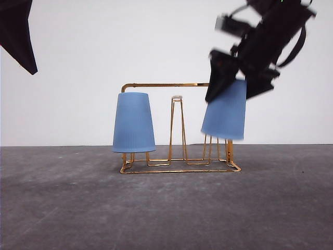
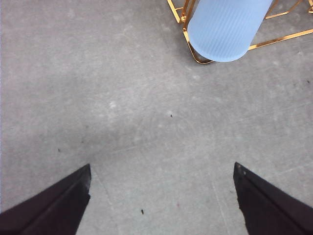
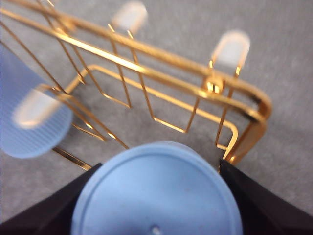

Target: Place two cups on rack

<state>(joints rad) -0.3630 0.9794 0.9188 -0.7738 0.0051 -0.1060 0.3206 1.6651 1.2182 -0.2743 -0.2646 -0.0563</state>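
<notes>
Gold rack (image 1: 179, 165) stands on grey table (image 1: 166, 208), centre of front view. First cup (image 1: 133, 123) sits inverted over prong at rack's 9 o'clock end. Second cup (image 1: 225, 115) inverted, tilted, lowered partway over prong at rack's 3 o'clock end, clamped between fingers of right gripper (image 1: 229, 78). Left gripper (image 2: 161, 196) hovers over bare table at 9 o'clock side of rack, fingers spread apart, holding nothing.

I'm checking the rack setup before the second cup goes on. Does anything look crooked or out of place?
Only the held cup: it hangs tilted in the right gripper, partway down over one of the rack's right-hand prongs, not seated. The other cup sits upside down and straight at the left end. Nothing looks damaged.
</notes>
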